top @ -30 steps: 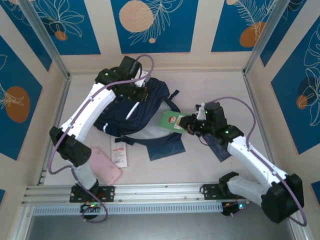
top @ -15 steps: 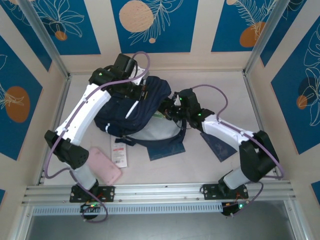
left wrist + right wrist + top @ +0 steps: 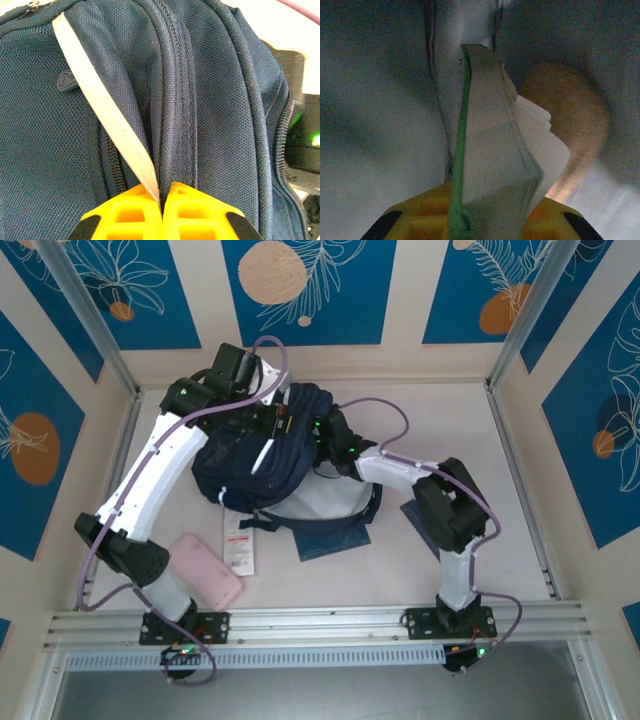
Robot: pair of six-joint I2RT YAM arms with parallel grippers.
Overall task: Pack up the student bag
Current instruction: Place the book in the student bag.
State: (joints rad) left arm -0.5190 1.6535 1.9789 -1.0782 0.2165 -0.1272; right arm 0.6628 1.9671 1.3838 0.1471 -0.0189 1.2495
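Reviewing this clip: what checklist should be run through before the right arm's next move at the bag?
1. Left gripper pinching student bag fabric: ok.
2. Right gripper clamped on green-edged book: ok.
3. Book inside the bag: ok, pale lining around it.
4. Free room below the book: cannot tell, blurred.
5. Pink case and paper card packed: not ok, both lie on the table.
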